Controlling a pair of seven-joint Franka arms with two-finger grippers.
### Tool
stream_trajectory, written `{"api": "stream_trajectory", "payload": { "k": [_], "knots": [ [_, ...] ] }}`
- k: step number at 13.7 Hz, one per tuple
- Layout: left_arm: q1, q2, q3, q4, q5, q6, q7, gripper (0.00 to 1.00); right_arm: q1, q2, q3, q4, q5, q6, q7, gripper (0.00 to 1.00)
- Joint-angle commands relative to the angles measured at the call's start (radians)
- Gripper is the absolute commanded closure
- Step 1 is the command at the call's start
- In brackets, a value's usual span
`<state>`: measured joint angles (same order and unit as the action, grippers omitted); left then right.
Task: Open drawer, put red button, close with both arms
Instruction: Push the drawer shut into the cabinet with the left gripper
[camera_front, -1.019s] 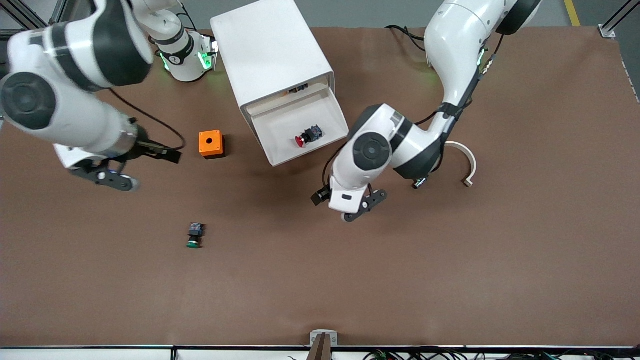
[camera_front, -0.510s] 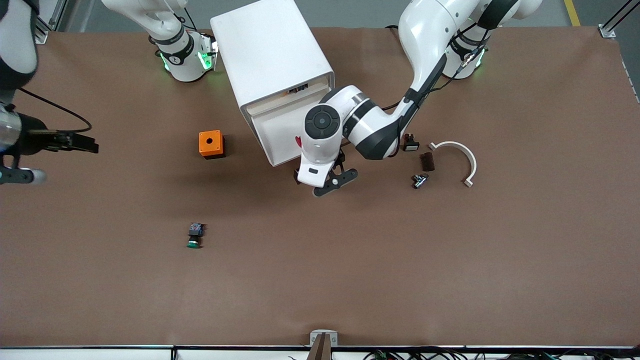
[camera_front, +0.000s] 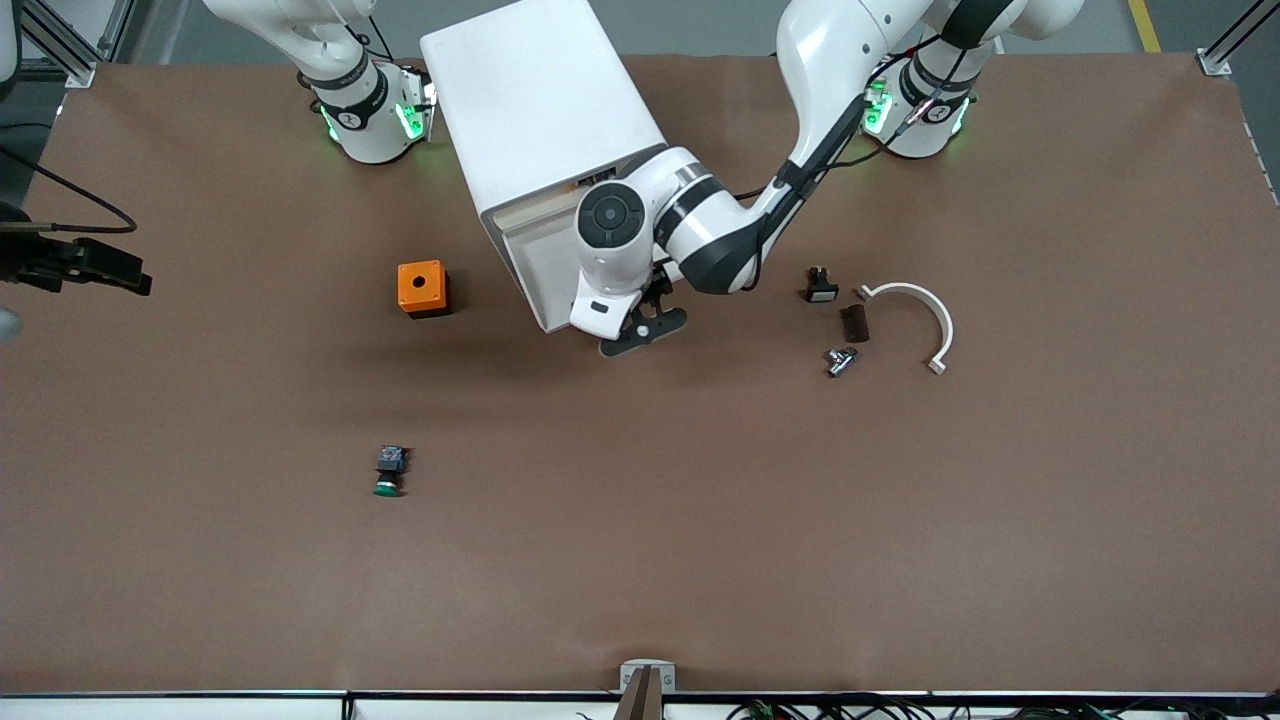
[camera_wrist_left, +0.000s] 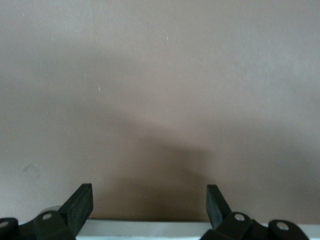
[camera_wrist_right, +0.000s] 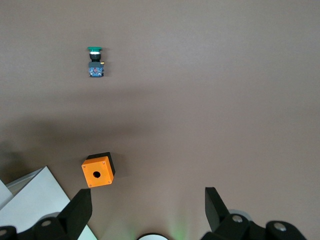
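Drawer (camera_front: 540, 275) stands pulled out w/ red button hidden under my left arm, left gripper (camera_front: 640, 335) spread wide at its front edge to push; right gripper (camera_wrist_right: 147, 212), also wide, waits high off to one side of orange box (camera_wrist_right: 98, 170).

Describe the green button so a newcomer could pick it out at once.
Start at the white cabinet, then drop to the orange box beside it, toward the right arm's end. The green button lies alone on the brown table, nearer the front camera than that box. It is the only small black-bodied part with a round green cap.
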<state>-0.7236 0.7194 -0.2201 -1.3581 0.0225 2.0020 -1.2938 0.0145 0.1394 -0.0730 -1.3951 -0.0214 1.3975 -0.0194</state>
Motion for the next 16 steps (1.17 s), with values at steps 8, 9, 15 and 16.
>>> {"api": "stream_trajectory", "payload": {
  "k": [8,9,15,16],
  "knots": [
    [-0.004,-0.029,-0.097,-0.067,-0.136,0.003,-0.101,0.00,-0.013,-0.110,0.016,-0.037,0.003,-0.043,0.009,0.00],
    [-0.004,-0.029,-0.099,-0.070,-0.166,0.004,-0.101,0.00,-0.013,-0.136,0.016,-0.059,0.005,-0.045,0.009,0.00],
    [-0.002,-0.012,-0.097,-0.073,-0.314,0.017,-0.096,0.00,-0.019,-0.211,0.018,-0.148,0.006,0.014,0.001,0.00],
    [0.000,-0.012,-0.097,-0.073,-0.332,0.020,-0.096,0.00,-0.019,-0.218,0.019,-0.150,0.006,0.015,-0.001,0.00]
  ]
}}
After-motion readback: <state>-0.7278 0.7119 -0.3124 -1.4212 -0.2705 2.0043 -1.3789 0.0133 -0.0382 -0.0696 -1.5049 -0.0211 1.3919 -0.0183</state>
